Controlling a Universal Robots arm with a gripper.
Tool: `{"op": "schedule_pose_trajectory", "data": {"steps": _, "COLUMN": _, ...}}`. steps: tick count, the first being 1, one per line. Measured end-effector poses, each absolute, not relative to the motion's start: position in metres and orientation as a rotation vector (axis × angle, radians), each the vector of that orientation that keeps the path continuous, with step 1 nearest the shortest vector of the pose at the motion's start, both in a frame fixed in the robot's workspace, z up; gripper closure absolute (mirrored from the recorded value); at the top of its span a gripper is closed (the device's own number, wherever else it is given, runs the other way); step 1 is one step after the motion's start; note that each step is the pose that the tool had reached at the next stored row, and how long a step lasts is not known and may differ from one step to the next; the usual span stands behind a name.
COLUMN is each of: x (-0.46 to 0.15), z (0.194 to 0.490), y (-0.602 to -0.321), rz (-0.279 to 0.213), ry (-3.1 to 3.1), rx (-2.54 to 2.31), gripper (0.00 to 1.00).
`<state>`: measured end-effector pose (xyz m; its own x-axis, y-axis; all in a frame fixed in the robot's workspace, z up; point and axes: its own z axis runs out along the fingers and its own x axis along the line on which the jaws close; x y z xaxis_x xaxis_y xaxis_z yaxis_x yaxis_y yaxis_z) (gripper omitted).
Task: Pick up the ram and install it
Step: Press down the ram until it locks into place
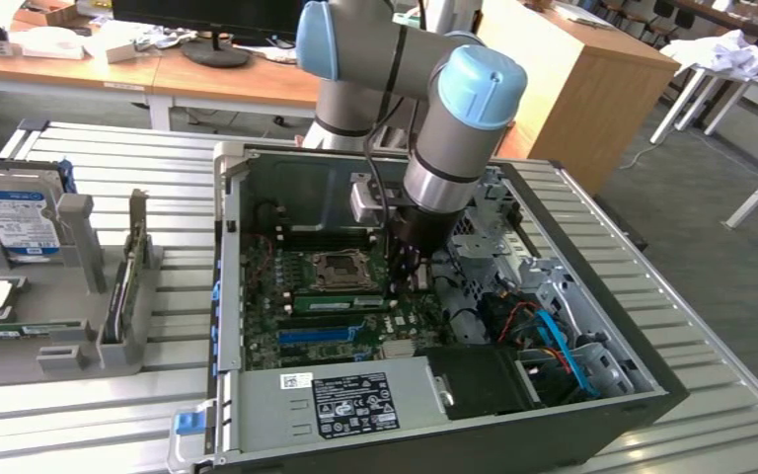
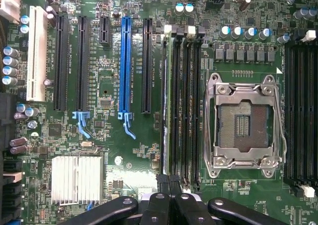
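Inside the open computer case, at the centre of the exterior view, my claw hangs low over the motherboard with its black fingers pressed together and nothing clamped between them. The ram stands on edge in the outermost black slot of the bank beside the CPU socket, on the side facing the blue slot strip. In the exterior view it shows as a green stick with a pale label just below the socket, left of my arm. My fingertips sit over one end of that thin top edge; whether they touch it I cannot tell. As I judge it, the stick is in its slot and the work now is seating it. That calls for a push straight down along the board's own plane, since a thin laminate strip will flex or tip under any sideways load. Both ends should sink level until the pale end latches close. The surroundings are hard and unforgiving: rigid plastic slots, a bright steel socket frame, a finned aluminium heat sink and small upright capacitors. The case rests on a ribbed metal table, where a silver hard drive stands in a grey fixture at the far left.
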<state>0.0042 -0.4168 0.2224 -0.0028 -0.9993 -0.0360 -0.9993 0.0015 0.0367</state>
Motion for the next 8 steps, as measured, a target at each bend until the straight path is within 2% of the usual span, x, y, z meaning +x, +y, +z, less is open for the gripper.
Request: {"op": "schedule_pose_trajectory", "data": {"steps": 8, "x": 0.0042, "z": 0.2222, "y": -0.4167, "rz": -0.081, "ry": -2.223, "rx": 2.218, "gripper": 0.89}}
